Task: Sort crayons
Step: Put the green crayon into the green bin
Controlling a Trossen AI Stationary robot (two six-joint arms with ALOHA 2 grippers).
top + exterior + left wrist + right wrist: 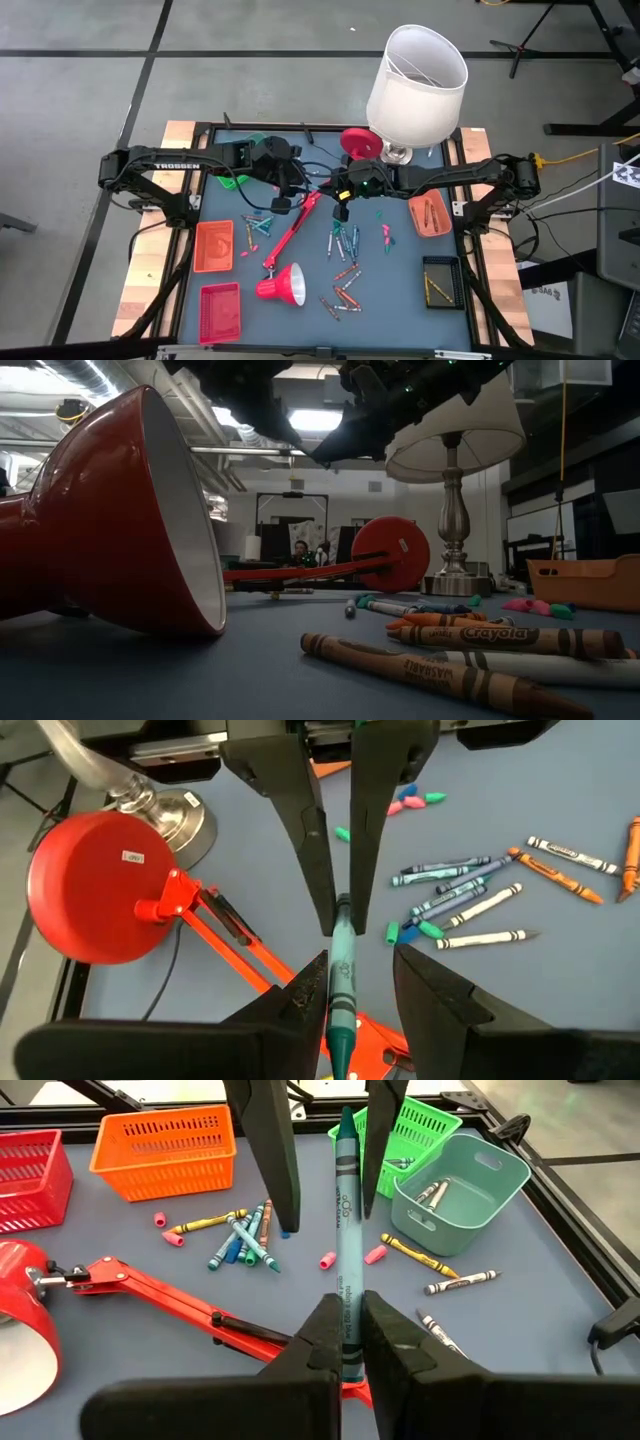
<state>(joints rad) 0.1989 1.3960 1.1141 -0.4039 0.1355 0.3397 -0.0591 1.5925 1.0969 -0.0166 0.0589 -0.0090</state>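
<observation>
Teal wax crayon (345,1230) in paper wrap, aloft mid-table: pinched at one end by right gripper (345,1342), other end between spread left gripper (345,1005). Probably light, stiff, snappable; best clamped mid-wrapper, gently.

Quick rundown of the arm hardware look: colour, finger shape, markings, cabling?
Both arms are dark, near black, with jointed tubular links. The left arm carries white TROSSEN lettering on its upper link. The right arm shows a small green light near its wrist. Loose black cables run along both. The left gripper and the right gripper each have two flat, dark fingers tapering to narrow tips.
</observation>
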